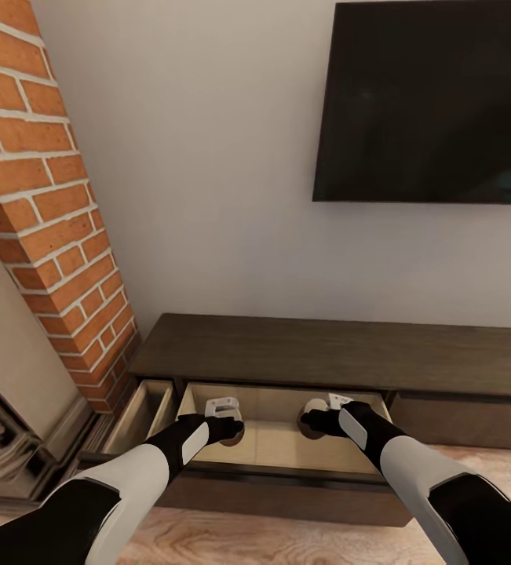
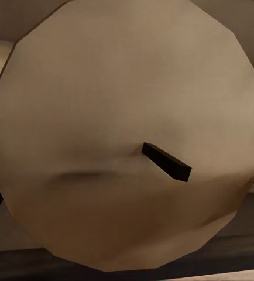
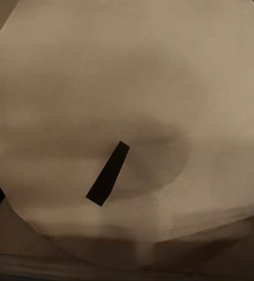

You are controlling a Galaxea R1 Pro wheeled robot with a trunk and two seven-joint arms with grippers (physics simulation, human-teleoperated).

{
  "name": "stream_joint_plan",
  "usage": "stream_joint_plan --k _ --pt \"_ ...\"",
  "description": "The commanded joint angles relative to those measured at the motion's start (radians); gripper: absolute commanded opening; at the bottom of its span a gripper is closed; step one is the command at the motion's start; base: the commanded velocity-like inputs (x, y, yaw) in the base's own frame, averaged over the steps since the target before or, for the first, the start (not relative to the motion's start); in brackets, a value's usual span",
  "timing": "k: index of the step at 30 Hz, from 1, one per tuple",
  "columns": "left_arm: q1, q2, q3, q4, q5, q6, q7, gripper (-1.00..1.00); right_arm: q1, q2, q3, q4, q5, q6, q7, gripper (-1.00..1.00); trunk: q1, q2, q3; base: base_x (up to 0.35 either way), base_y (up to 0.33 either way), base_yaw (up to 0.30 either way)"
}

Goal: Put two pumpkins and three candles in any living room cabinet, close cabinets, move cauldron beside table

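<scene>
The long dark brown cabinet (image 1: 286, 353) stands against the wall with its middle drawer (image 1: 279, 447) pulled out, showing a pale wood floor. Both arms reach down into that drawer. My left gripper (image 1: 225, 420) is at the drawer's left part, and a grey-tan candle (image 2: 127, 117) with a dark wick sits right against its wrist camera, held in the gripper. My right gripper (image 1: 318, 416) is at the drawer's right part with another candle (image 3: 127, 88) equally close in its grip; a pale round bit of that candle (image 1: 315, 406) also peeks out in the head view. The fingers themselves are hidden.
A second, narrower compartment (image 1: 141, 412) stands open at the cabinet's left end. The red brick chimney (image 1: 43, 196) and the grey fireplace surround (image 1: 4, 408) crowd the left side. A black TV (image 1: 428, 102) hangs on the wall above. Light wood floor (image 1: 286, 541) lies below.
</scene>
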Motion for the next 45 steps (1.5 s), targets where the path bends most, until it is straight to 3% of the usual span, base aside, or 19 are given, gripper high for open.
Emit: stream_joint_plan --k 1,20,30,45 --pt "-0.001 0.000 -0.004 -0.001 0.005 0.003 0.000 -1.00 0.000 0.000 0.000 -0.001 0.005 0.004 0.002 -1.00 0.000 0.000 -0.001 0.002 0.000 0.000" --pt "-0.001 0.000 -0.004 -0.001 0.005 0.005 0.000 -1.00 0.000 0.000 0.000 -0.001 0.005 0.007 0.002 -1.00 0.000 0.000 -0.027 0.002 0.000 0.000" --pt "-0.001 0.000 -0.003 -0.001 0.005 0.005 0.000 -1.00 0.000 0.001 0.000 -0.001 0.006 0.006 0.002 -1.00 0.000 0.000 -0.043 0.173 0.000 -0.015" --pt "-0.001 0.000 -0.004 -0.001 0.005 0.005 -0.001 -1.00 0.000 0.001 0.001 -0.001 0.007 0.004 0.002 -1.00 0.000 0.000 -0.062 0.005 0.000 -0.180"
